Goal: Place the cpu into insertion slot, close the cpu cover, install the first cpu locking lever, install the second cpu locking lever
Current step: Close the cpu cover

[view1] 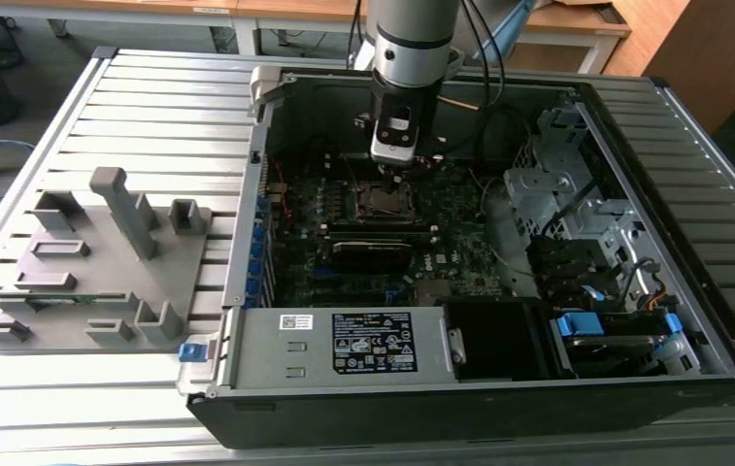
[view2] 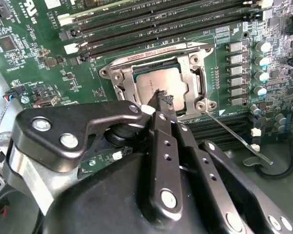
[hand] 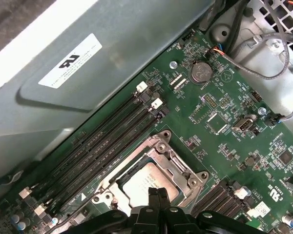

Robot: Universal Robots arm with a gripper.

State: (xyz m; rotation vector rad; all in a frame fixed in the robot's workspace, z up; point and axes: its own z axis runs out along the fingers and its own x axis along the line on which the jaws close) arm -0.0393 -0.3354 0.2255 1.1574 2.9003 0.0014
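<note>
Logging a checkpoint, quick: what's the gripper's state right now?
Gripper: closed, nothing seen held, tips at the cpu.

Work surface: a grey metal table (view1: 134, 97) whose top is made of ribbed slats, reaching past both items toward the exterior view's left and right. Item one, on the exterior view's right and taking up most of the top: a black desktop computer case (view1: 471, 413), laid on its side with its open face upward. Item two, on the exterior view's left, just beside the case: a flat grey fixture plate (view1: 205, 277) lying on the slats, carrying several low upright holders and one tall post (view1: 125, 214).
</note>
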